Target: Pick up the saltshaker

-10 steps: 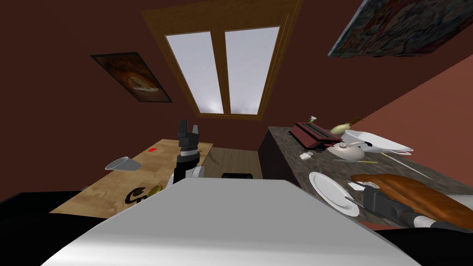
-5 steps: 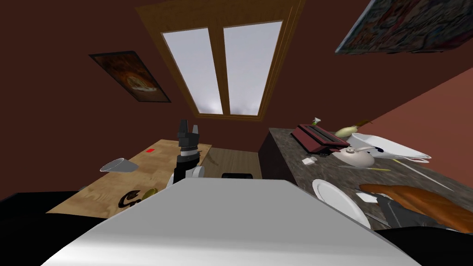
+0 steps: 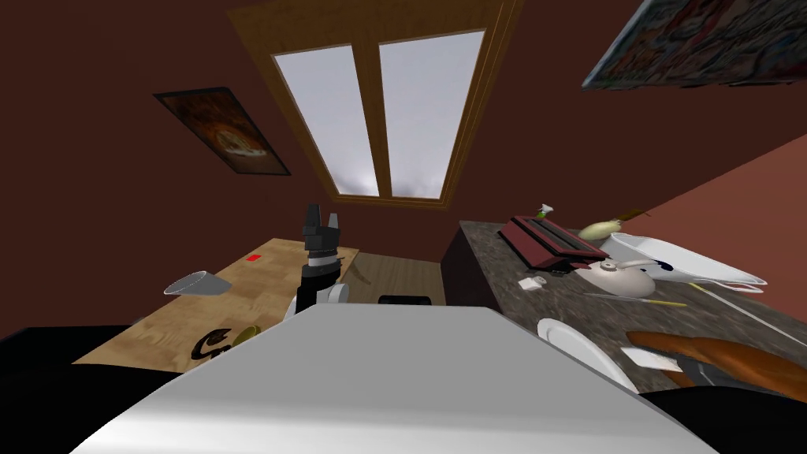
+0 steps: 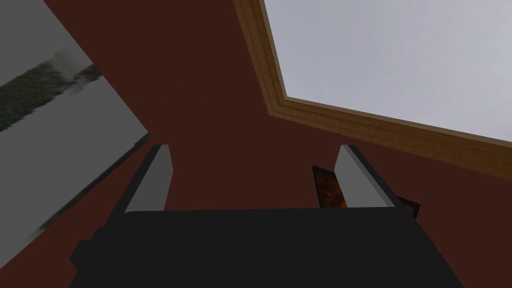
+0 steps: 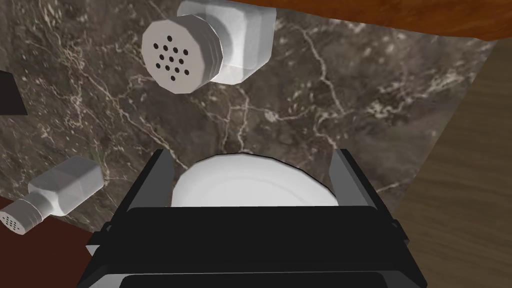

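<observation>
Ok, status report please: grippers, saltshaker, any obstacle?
Left gripper open, raised. Right gripper open over white plate. Saltshaker on marble counter beyond its fingertips, not gripped. Brown loaf close behind it; second shaker apart.

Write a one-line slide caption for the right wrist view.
Open right gripper over a white plate; white shaker ahead, second shaker aside, on dark marble counter.

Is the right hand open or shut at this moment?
Open. The fingers of the right hand stand far apart over a white plate, gripping nothing; the saltshaker sits untouched beyond them.
</observation>
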Tool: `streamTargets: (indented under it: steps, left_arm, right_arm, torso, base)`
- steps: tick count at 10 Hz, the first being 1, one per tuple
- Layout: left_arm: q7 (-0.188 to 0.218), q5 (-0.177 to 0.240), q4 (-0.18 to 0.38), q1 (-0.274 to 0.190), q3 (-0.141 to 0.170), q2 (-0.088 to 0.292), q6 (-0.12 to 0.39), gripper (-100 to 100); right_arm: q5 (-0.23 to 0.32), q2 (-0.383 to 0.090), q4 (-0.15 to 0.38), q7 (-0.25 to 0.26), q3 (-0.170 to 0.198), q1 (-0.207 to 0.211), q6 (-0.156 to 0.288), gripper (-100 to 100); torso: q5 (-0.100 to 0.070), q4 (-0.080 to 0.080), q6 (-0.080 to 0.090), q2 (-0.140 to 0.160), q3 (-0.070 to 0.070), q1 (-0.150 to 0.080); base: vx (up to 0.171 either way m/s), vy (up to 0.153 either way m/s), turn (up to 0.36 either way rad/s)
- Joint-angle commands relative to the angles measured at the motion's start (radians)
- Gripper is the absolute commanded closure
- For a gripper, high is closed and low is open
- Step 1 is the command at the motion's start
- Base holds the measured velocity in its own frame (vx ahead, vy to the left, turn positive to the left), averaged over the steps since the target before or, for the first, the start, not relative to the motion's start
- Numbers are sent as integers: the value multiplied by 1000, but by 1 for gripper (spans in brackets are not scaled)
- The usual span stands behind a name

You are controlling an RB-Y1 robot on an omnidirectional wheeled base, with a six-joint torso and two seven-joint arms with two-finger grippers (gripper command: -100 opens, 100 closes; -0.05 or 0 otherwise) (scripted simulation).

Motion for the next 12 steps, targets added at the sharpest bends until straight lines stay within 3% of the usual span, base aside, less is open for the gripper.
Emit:
streamTargets:
  steps: [1,2,3,4,5,7,8,12]
  left_arm:
    - [0,0,0,0,0,0,0,0]
    - [0,0,0,0,0,0,0,0]
    - [0,0,0,0,0,0,0,0]
    - [0,0,0,0,0,0,0,0]
    - [0,0,0,0,0,0,0,0]
    - [0,0,0,0,0,0,0,0]
    - [0,0,0,0,0,0,0,0]
    - [0,0,0,0,0,0,0,0]
  right_arm:
    - [32,-30,4,8,14,26,-7,-100]
    - [20,-20,8,7,9,14,-7,-100]
    - [22,-22,8,9,10,15,-8,0]
    - [24,5,5,12,28,3,20,-100]
    - [25,18,3,13,37,-3,35,-100]
    - [28,12,25,22,43,-20,23,-100]
    - [28,13,22,21,43,-19,26,100]
    - [28,13,23,21,43,-19,25,100]
  torso:
    - [0,0,0,0,0,0]
    - [0,0,0,0,0,0]
    - [0,0,0,2,1,2]
    - [0,1,0,4,2,3]
    - [0,1,0,5,3,2]
    - [0,1,1,6,3,2]
    - [0,1,1,5,3,3]
    - [1,1,1,5,3,3]
  base:
    - [67,-41,41]
    - [27,-18,10]
    - [6,-4,1]
    - [-2,-16,63]
    - [-13,-27,75]
    - [-6,-13,13]
    - [0,0,0]
    - [0,0,0]
